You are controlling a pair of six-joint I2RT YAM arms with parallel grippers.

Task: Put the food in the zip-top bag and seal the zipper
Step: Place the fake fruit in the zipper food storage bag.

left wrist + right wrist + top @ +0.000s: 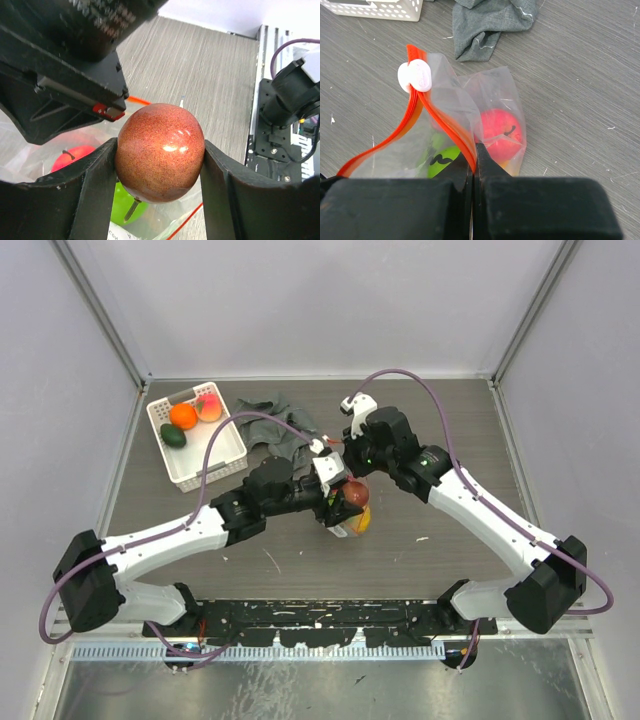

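I see a grey wood-grain worktop [440, 440] boxed in by pale walls [320, 300]. The bag [495, 95] sits mid-worktop, mouth up and gaping, and its zipper [440, 120] climbs from lower left to a white slider [415, 76] in the right wrist view. My right pincer [474, 160] is clamped on one zipper lip and my left pincer [160, 150] grips a brown fruit [161, 142] above the mouth; cloth [275, 420] lies near behind, basket [205, 465] well apart far left, bare worktop to the right.
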